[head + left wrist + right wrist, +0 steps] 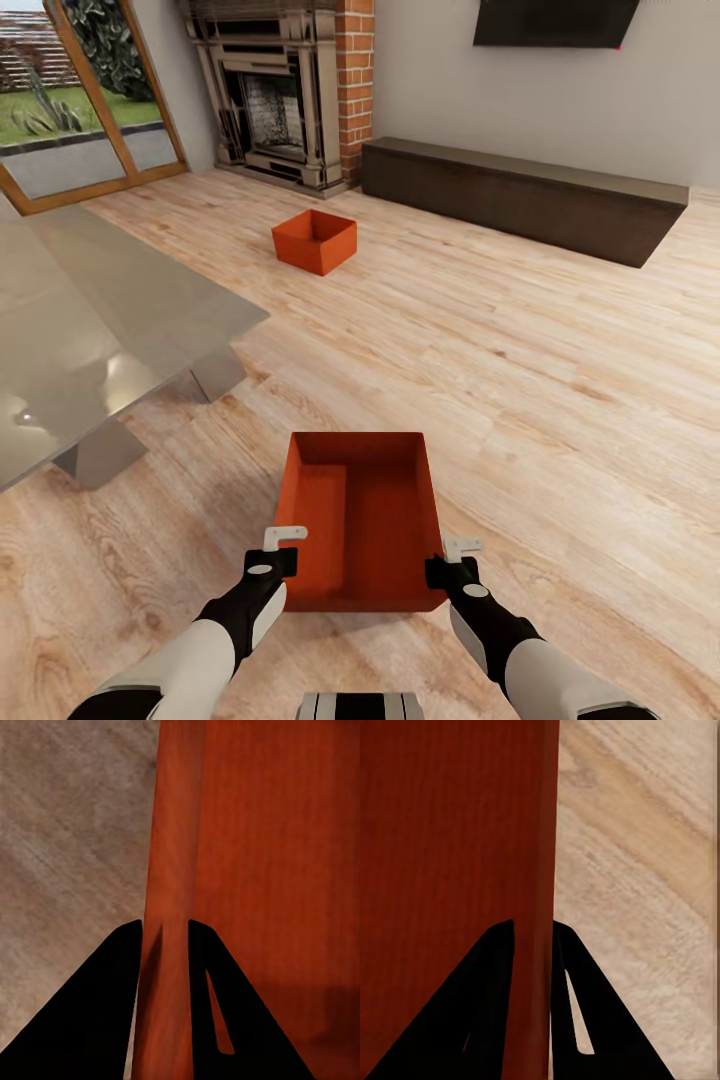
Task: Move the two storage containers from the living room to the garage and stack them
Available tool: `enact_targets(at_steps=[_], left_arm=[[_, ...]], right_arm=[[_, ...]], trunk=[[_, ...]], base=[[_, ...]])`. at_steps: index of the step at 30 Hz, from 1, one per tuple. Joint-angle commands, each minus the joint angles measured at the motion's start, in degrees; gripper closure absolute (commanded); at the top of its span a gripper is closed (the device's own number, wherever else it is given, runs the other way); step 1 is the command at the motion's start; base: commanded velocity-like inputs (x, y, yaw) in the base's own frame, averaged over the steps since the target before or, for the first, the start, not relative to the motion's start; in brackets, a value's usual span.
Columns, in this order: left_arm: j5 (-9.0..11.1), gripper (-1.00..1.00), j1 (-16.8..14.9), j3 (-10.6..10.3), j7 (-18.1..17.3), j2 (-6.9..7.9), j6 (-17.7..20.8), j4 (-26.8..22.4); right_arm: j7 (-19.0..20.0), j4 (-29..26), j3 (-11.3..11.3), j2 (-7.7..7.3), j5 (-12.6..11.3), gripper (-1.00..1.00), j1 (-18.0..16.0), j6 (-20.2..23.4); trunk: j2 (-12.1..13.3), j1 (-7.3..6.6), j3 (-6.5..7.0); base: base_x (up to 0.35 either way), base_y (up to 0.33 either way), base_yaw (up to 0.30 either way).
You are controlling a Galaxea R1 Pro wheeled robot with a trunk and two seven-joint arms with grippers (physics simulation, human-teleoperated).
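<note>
The near bin (362, 520) sits at six o'clock in the head view, close in front of the robot on the plank floor (560, 380), with one arm on each long side. The left gripper (283, 552) straddles the bin's left wall near its near corner; the left wrist view shows its fingers (97, 1012) narrowed onto the thin wall (171, 870), one inside and one outside. The right gripper (452, 560) does the same on the right wall (540, 832), its fingers (472, 1012) pinching the edge. The grip looks chosen for balance — two pinches on opposite walls should keep a wide, lidless bin level when carried. Whether it is already off the planks, I cannot tell.

The far bin (314, 240) stands at twelve o'clock, well apart, near the fireplace (275, 95). A glass table (90, 320) fills nine o'clock — worth clearing when the base turns for the garage.
</note>
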Motion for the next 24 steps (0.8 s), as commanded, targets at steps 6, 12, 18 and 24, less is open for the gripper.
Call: enact_targets(at_steps=[6,12,18,24], left_arm=[[-1.00,1.00,0.00,0.61,0.50,0.01,0.33,-0.12],[-0.96,1.00,0.00,0.71,0.50,0.07,0.33,-0.13],[-0.92,1.00,0.00,0.76,0.50,0.09,0.33,-0.13],[-0.92,1.00,0.00,0.77,0.50,0.10,0.33,-0.13]], right_arm=[[-0.70,0.09,-0.26,-0.07,0.15,1.00,-0.04,-0.19],[-0.70,0.01,-0.26,-0.20,0.13,1.00,-0.04,-0.19],[-0.70,-0.08,-0.20,-0.13,0.17,1.00,-0.04,-0.17],[-0.70,-0.09,-0.17,-0.06,0.19,1.00,-0.04,-0.04]], trunk=[[2.41,-1.33,1.05],[4.81,-2.65,2.13],[7.22,-3.97,3.20],[9.63,-5.28,4.28]], base=[[0.000,0.000,0.000],[0.000,0.000,0.000],[0.000,0.000,0.000],[0.000,0.000,0.000]])
